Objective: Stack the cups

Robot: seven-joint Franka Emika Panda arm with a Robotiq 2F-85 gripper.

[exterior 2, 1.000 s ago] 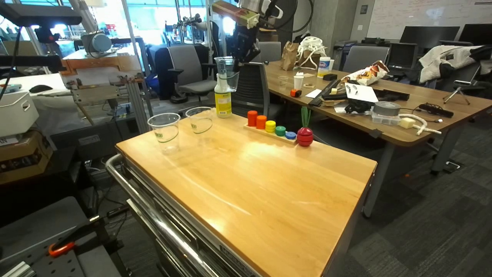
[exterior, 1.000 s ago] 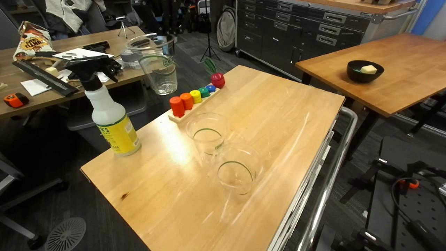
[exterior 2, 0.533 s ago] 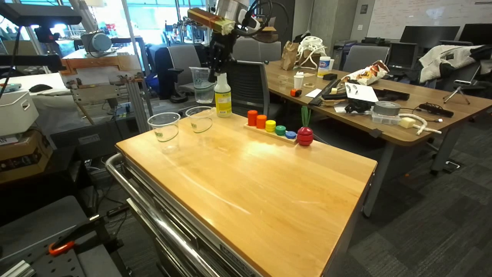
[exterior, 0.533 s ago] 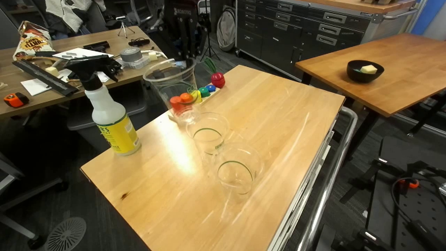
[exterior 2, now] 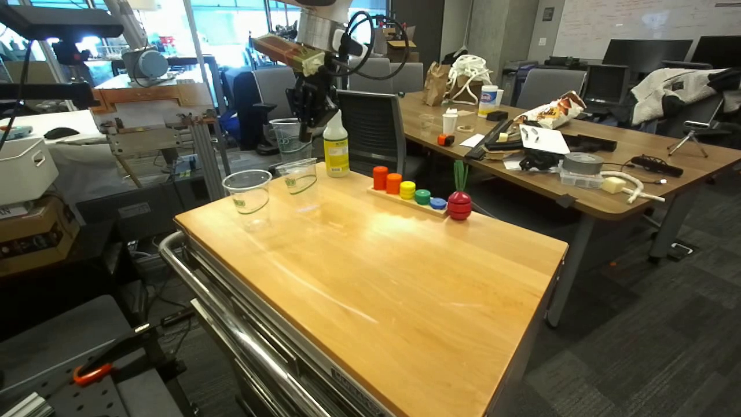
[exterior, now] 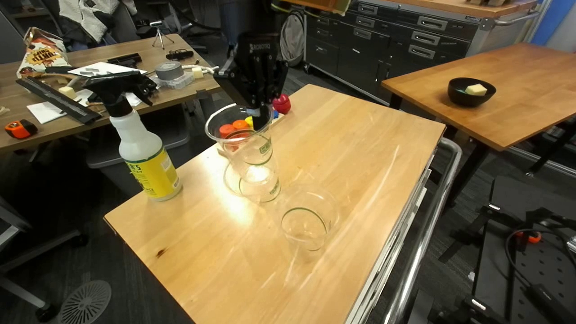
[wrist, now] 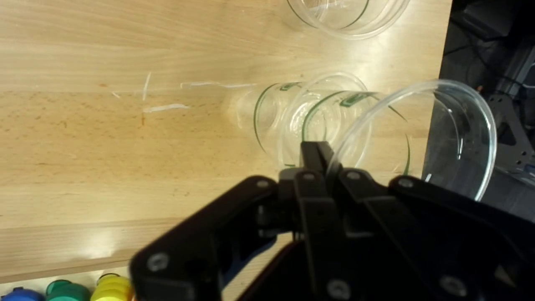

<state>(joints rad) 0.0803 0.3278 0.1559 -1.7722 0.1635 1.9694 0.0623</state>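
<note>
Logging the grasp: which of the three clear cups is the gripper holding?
The raised cup, its wall pinched in the gripper. The middle cup and the cup farthest from the gripper are both lower, outside its grip.

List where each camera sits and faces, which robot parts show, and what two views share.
Exterior view: high at the end with the cups, facing along the table toward a cabinet; gripper and some arm show.
Exterior view: high by the rail, facing across the table toward chairs; gripper and more arm show.
Wrist view: on the arm, looking down past the gripper at the cups; only gripper shows.
Both exterior views share cups and spray bottle.
</note>
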